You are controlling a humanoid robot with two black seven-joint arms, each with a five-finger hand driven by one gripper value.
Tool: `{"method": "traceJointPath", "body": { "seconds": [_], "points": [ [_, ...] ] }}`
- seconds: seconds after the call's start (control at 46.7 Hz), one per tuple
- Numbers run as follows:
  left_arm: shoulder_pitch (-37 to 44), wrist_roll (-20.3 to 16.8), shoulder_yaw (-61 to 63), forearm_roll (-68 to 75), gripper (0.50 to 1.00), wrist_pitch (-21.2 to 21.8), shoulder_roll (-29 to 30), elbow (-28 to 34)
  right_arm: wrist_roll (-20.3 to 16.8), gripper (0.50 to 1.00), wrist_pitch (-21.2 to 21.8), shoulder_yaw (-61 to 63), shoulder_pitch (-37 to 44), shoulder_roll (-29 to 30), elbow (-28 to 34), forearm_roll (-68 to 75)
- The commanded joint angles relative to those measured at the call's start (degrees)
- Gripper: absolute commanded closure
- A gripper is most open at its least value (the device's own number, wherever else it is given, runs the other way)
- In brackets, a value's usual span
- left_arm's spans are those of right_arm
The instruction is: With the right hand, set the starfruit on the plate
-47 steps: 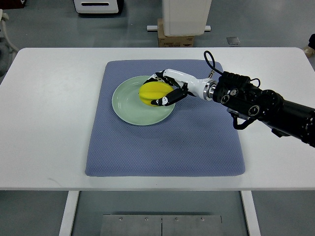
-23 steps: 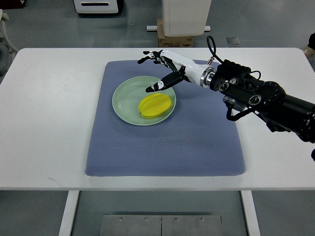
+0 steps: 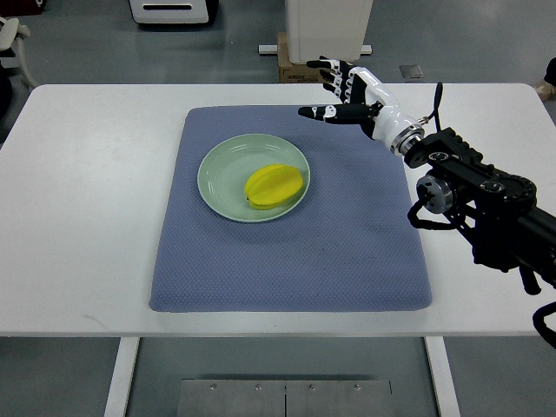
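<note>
A yellow starfruit (image 3: 274, 185) lies on the right half of a pale green plate (image 3: 228, 174), which sits on a blue-grey mat (image 3: 295, 252). My right hand (image 3: 334, 89) hangs open above the mat's far right corner, up and to the right of the plate, with its fingers spread and nothing in them. Its black forearm (image 3: 478, 191) comes in from the right edge. The left arm does not show.
The mat lies on a white table (image 3: 78, 217). Beyond the far edge stand a white bin (image 3: 328, 26) on a cardboard box (image 3: 300, 65) and another white unit (image 3: 172, 10) on the grey floor.
The right hand let go of the starfruit, which now rests on the plate. The hand opened, then rose and drew back to the right, away from the plate.
</note>
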Motion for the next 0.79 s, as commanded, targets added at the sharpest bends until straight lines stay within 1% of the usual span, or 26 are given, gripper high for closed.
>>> {"method": "traceJointPath", "body": {
  "seconds": [0.0,0.171,0.385,0.514,0.621,0.77],
  "points": [
    [0.0,0.0,0.0,0.0,0.5,0.0,0.0,0.0,-0.9,0.5,0.2,1.7,-1.4,-1.1,0.0,4.4],
    [0.0,0.0,0.0,0.0,0.5,0.0,0.0,0.0,-1.6,0.5,0.7,3.1,-2.7,-2.8,-0.3,14.3],
    [0.0,0.0,0.0,0.0,0.5,0.0,0.0,0.0,-4.5,0.5,0.3,8.7,-6.2,-3.2,-0.5,23.9],
    [0.0,0.0,0.0,-0.1,0.5,0.0,0.0,0.0,-6.5,0.5,-0.7,14.9,-8.4,-3.2,-0.5,26.8],
    [0.0,0.0,0.0,-0.1,0.5,0.0,0.0,0.0,-6.3,0.5,-0.9,16.3,-10.4,-3.1,-0.5,26.8],
    [0.0,0.0,0.0,0.0,0.5,0.0,0.0,0.0,-6.2,0.5,-0.8,15.8,-10.8,-3.1,-0.5,26.4]
  ]
}}
